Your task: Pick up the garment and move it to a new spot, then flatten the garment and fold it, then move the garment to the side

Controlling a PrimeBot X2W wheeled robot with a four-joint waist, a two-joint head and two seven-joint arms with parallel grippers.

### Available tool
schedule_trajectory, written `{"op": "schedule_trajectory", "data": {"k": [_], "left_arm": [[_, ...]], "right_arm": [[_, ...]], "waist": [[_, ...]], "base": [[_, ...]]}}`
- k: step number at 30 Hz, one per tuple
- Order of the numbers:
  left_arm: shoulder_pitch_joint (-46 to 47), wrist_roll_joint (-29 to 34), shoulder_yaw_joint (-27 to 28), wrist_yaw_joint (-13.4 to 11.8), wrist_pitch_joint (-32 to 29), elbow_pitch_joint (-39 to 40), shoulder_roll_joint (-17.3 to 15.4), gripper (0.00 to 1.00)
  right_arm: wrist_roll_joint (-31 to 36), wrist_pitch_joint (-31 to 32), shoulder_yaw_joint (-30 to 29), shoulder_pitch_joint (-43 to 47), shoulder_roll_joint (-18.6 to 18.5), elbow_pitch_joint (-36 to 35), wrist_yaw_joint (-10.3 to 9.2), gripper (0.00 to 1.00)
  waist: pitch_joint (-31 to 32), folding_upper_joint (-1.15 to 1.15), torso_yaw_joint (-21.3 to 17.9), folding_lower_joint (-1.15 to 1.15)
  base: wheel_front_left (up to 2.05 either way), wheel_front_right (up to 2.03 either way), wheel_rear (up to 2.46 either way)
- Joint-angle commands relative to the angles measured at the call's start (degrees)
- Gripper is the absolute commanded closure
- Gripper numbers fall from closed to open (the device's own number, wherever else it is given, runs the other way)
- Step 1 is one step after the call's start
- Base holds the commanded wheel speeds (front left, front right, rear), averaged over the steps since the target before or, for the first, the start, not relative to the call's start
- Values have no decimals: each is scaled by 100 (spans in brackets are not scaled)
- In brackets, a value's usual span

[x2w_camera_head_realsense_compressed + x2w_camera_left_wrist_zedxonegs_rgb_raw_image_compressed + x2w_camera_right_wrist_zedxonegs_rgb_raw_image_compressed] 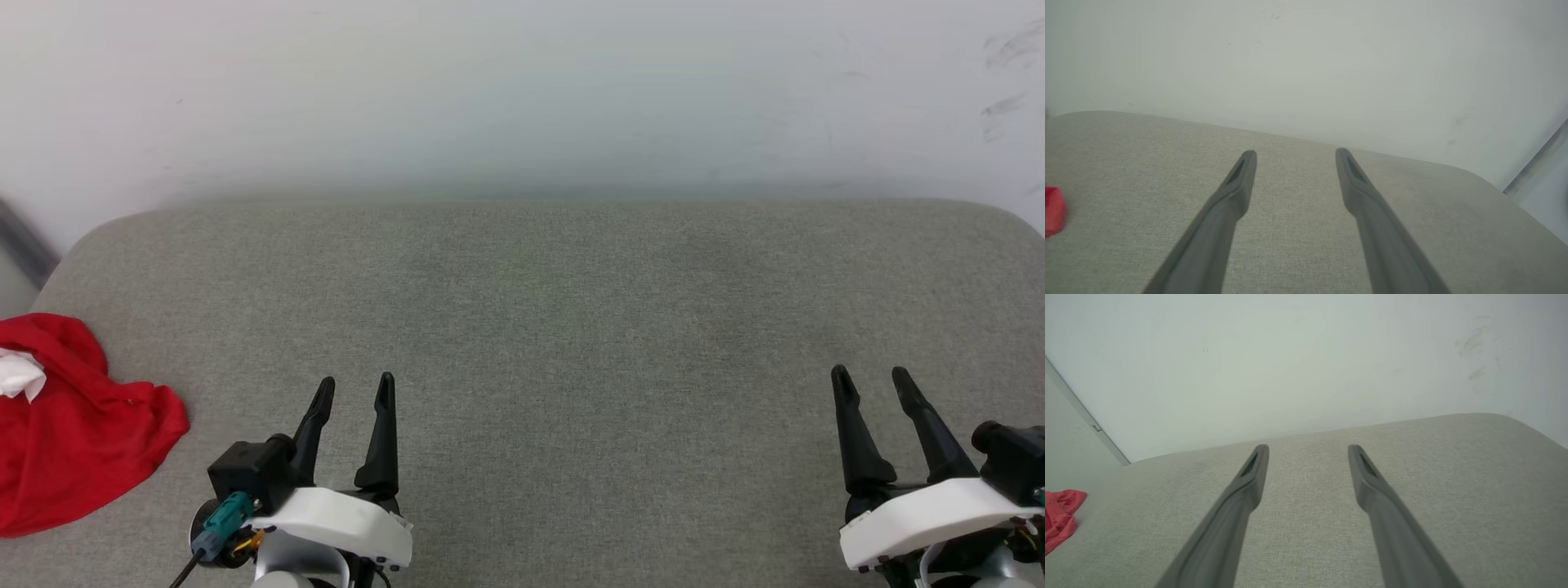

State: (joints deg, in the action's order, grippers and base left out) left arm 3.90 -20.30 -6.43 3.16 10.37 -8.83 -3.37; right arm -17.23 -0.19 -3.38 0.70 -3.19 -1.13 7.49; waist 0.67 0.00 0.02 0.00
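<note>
The garment (73,425) lies crumpled at the far left edge of the grey padded surface (555,327), red with a bit of white cloth showing; part of it runs out of the head view. A red corner of the garment (1053,210) peeks in at the left wrist view's left edge, and the garment (1059,518) also shows at the left of the right wrist view. My left gripper (356,390) hovers open at the lower left, to the right of the garment and apart from it. Far off at the lower right, my right gripper (872,378) is open and holds nothing.
A pale wall (522,90) rises directly behind the padded surface, with scuff marks at the upper right. The surface has rounded back corners. A dark strip (24,245) shows beyond its left back corner.
</note>
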Motion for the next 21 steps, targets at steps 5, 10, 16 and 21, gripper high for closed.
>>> {"op": "schedule_trajectory", "data": {"k": [5,10,16,21], "left_arm": [[77,348,-55,-74,104,-30,-43,0],[103,588,-97,-122,167,-76,-44,0],[109,829,-138,-161,232,-111,-42,0],[113,982,-151,-176,291,-130,-30,0]], "right_arm": [[384,-20,-31,49,24,-113,0,0],[633,-52,-31,85,30,-143,0,0],[831,-108,-31,117,34,-185,0,0],[942,-146,-28,154,35,-203,-1,0]], "waist": [[4,0,-3,0],[5,0,-5,0],[10,0,-4,0],[14,0,-1,0]], "base": [[0,0,0],[0,0,0],[0,0,0],[0,0,0]]}}
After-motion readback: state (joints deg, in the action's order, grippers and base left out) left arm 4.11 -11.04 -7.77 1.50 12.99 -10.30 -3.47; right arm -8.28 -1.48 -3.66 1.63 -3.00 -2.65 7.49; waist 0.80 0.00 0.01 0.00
